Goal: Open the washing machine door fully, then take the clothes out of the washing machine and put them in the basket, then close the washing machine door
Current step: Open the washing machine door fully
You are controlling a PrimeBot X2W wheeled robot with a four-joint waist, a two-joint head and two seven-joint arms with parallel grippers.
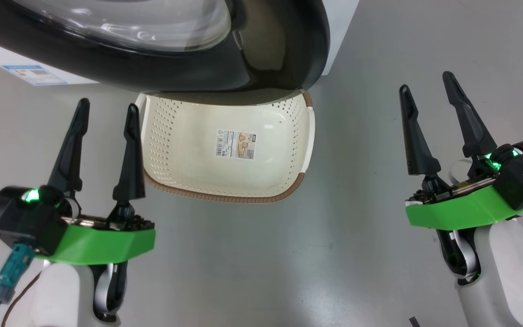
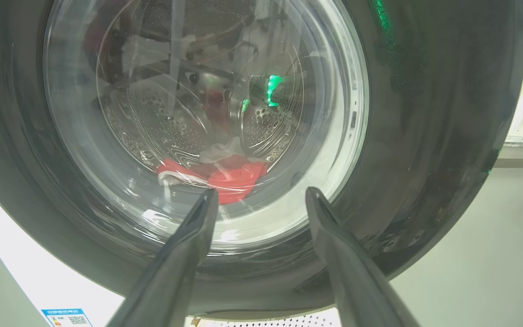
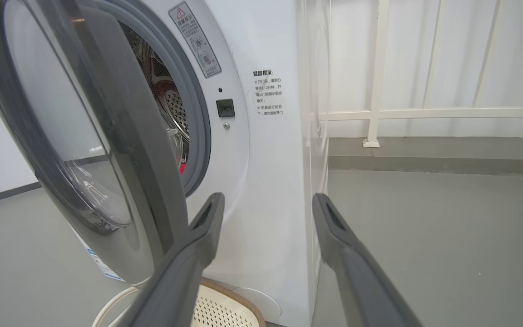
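Since washing machine door [image 1: 175, 75] only ajar, upper centre of frame, I'd hook right gripper [image 1: 426, 81] behind free edge, swing wide; it and left gripper [image 1: 107, 105] gape fully, empty.

The basket [image 1: 170, 136] sits on the floor [image 1: 361, 213] under the washing machine door [image 1: 175, 75], clothes [image 2: 236, 180] inside the drum [image 2: 170, 129].

I see a grey floor [image 1: 379, 254], smooth and faintly glossy. The basket [image 1: 225, 197] sits on it, just beside the foot of the washer [image 3: 270, 181]. The washer stands on the floor too, near the far edge where a low kerb [image 3: 425, 154] runs.
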